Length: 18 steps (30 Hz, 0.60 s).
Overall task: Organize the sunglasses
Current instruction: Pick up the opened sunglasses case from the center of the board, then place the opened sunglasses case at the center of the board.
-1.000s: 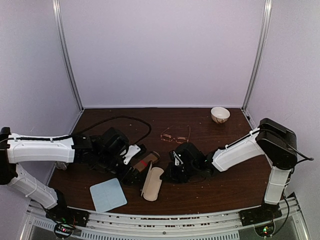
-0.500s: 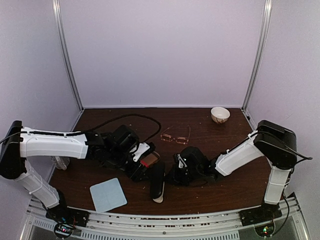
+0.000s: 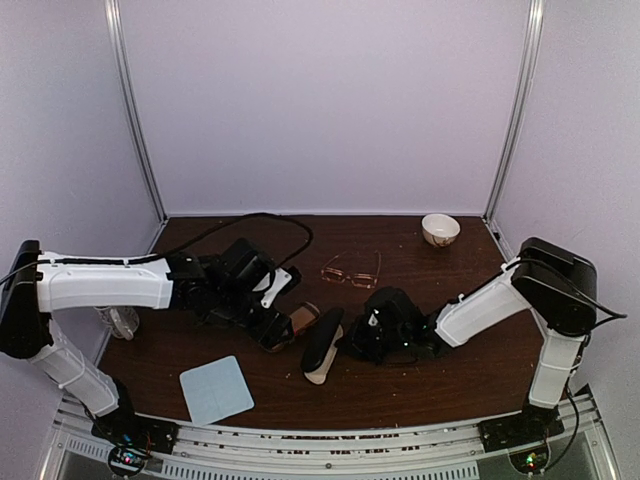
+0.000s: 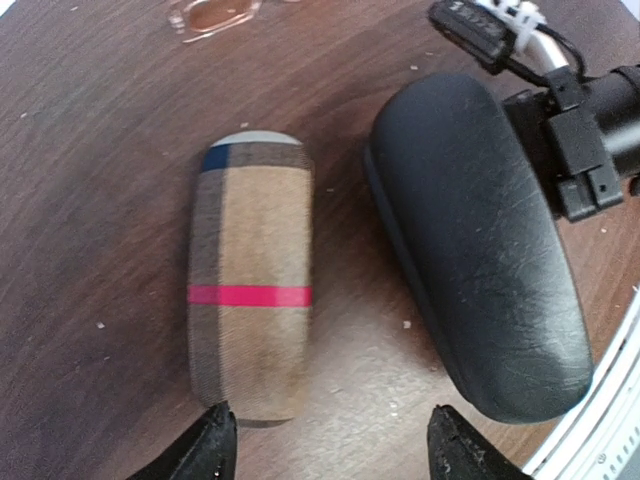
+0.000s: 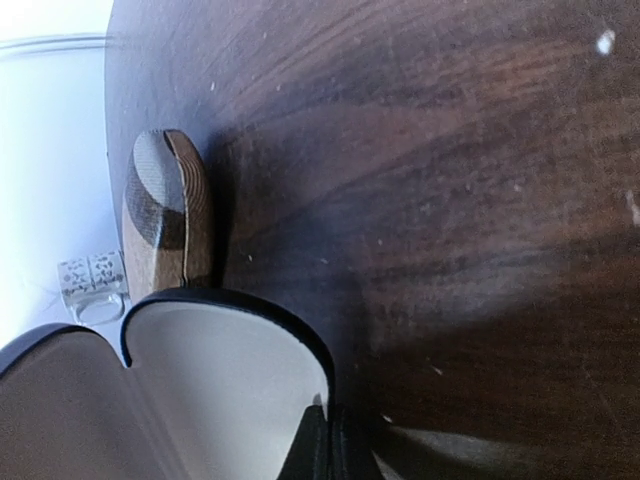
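Black jaws of my right gripper (image 5: 325,445) were pressed together on the rim of the black oblong case (image 4: 480,260), propping it on edge with its cream lining exposed. I judged this kept it open for loading. My left gripper (image 4: 330,450) hung with jaws spread over the near end of the tan plaid case (image 4: 250,310), not touching it. The copper wire-framed sunglasses (image 3: 351,270) lay flat behind both cases, apart from them. I found only one pair. The dark wooden table (image 3: 470,380), crumb-specked, also carried a pale blue cloth square (image 3: 216,389) and a small cream bowl (image 3: 440,229). Pale lilac walls, metal corner posts.
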Available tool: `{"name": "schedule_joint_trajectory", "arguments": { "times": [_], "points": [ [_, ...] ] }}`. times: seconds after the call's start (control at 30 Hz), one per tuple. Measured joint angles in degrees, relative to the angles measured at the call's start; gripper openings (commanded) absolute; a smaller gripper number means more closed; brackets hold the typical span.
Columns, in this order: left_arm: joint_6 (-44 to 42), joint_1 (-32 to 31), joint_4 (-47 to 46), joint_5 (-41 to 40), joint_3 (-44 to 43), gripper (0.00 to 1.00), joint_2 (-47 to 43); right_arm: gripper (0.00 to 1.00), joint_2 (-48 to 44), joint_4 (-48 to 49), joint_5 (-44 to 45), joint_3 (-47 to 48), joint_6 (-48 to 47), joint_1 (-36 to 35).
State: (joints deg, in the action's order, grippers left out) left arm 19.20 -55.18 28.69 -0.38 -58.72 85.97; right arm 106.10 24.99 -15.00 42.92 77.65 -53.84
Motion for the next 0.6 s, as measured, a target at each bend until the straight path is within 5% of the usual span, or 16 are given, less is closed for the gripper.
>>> {"name": "schedule_joint_trajectory", "arguments": {
  "times": [0.47, 0.6],
  "points": [
    [3.3, 2.3, 1.4, -6.6, 9.5, 0.7, -10.3, 0.0, 2.8, -14.1, 3.1, 13.7, 6.0, -0.5],
    [3.5, 2.6, 1.3, -6.9, 12.2, 0.7, -12.0, 0.07, 5.0, -17.4, 3.6, 16.6, 7.4, -1.0]
  ]
}}
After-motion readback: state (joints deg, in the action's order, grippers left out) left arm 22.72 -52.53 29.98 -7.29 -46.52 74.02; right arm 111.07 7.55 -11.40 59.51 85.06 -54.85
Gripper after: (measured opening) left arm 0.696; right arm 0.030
